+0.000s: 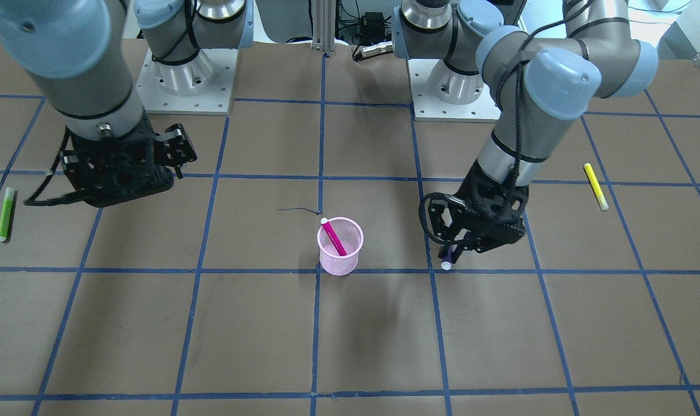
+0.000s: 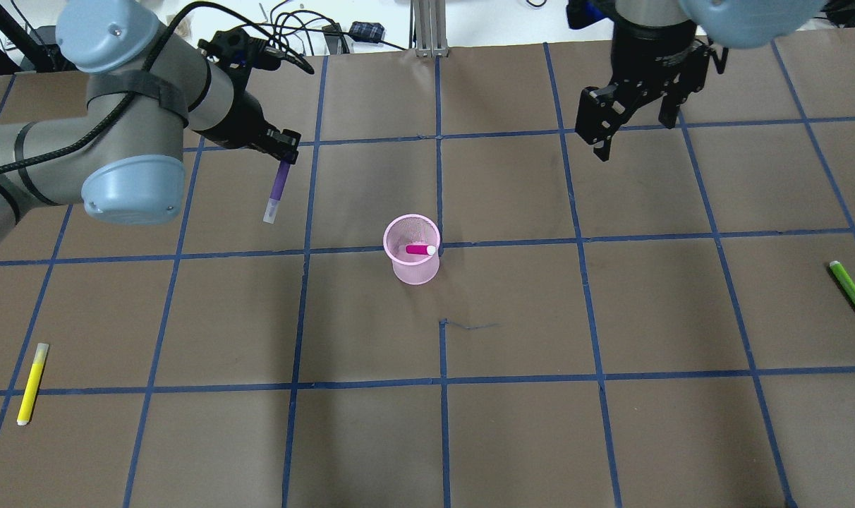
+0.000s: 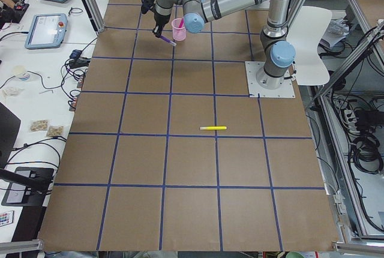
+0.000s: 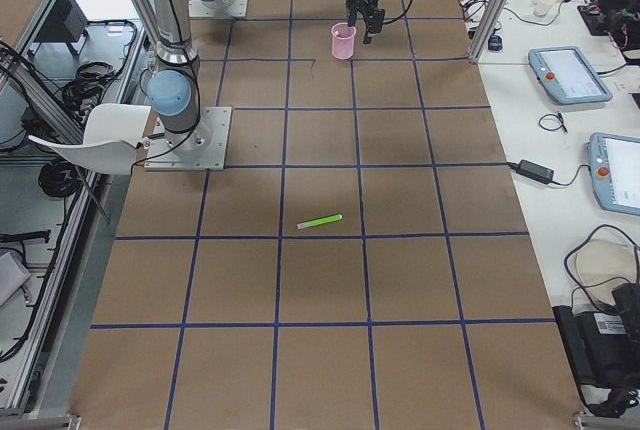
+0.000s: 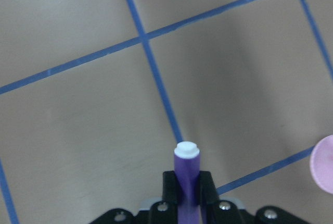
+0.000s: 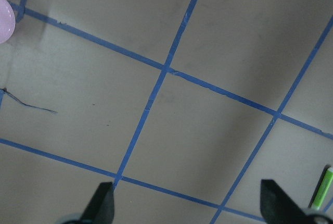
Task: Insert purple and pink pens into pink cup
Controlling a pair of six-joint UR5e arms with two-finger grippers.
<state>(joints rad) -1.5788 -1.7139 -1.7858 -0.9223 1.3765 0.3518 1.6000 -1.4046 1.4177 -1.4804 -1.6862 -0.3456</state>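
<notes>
Cup [image 1: 339,254] upright in the middle of the counter [image 1: 350,346], mouth up, so ready to take pens from above. Pink pen [image 1: 333,238] already inside, leaning on the rim, white end up; half the job done, by that. Near it, toward the robot's left, purple pen [image 2: 279,185] apparently lifted off the counter, pinched at its upper part in left claw [image 5: 187,185], white end hanging down and slanted. Gripped high, likely to leave the lower length free to drop in. Not over the cup yet; needs carrying across. Farther out, green pen [image 1: 4,214] and yellow pen [image 1: 596,186] flat at opposite sides, no part of the task. Farthest back, right claw [image 6: 188,203] spread wide, holding nothing, raised, probably to keep clear.
</notes>
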